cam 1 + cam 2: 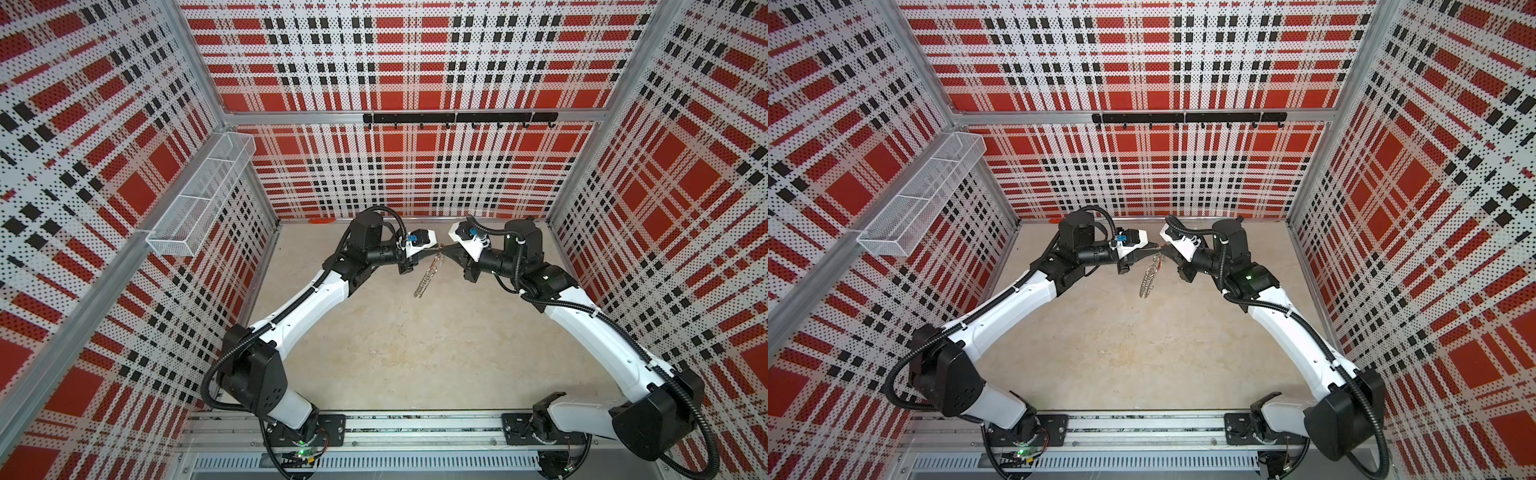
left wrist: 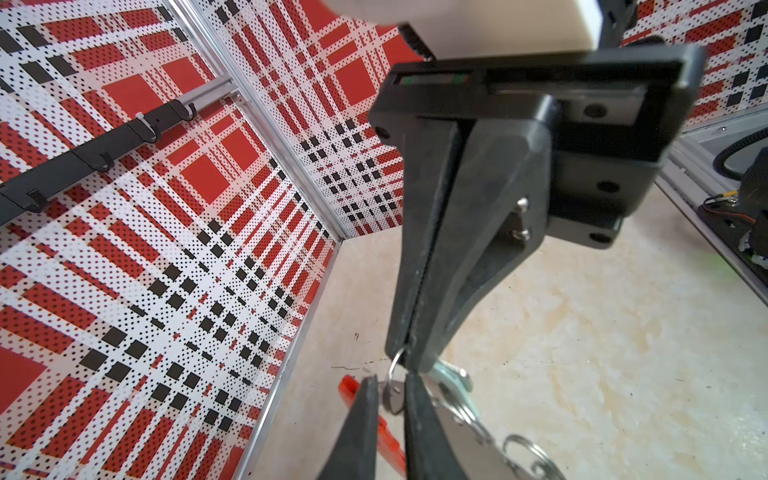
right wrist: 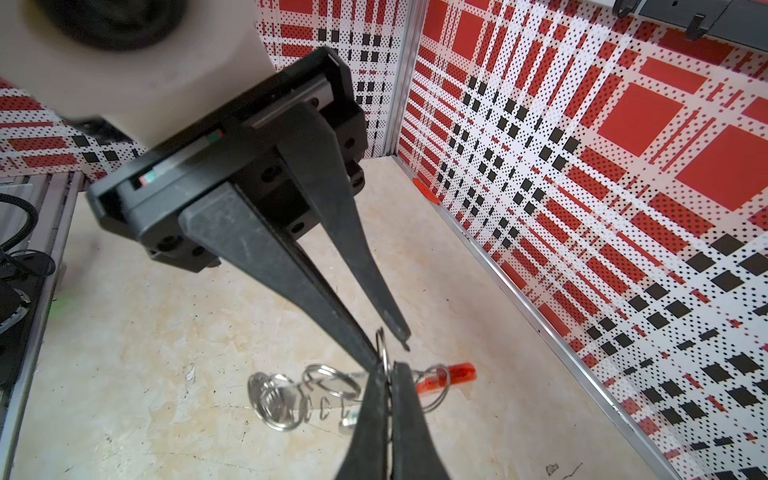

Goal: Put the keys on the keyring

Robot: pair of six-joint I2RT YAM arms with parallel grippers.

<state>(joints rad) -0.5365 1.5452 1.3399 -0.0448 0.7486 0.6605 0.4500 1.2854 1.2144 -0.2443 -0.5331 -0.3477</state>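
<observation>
While my left jaws sit slightly parted round a small wire loop point(image 3: 382, 349), the fringed grey metal keyring hoop point(image 1: 424, 280) dangles over the pale bench point(image 1: 415, 353) from that loop, pinched tight in the right jaws. Reckon a sideways tug could slip it out.

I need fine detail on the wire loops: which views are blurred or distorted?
Right wrist view: white housing blurred, keyring slightly soft. Left wrist view: right gripper crisp at its tips, softer toward its base. Both top views: plaid walls bow, keyring tiny.
</observation>
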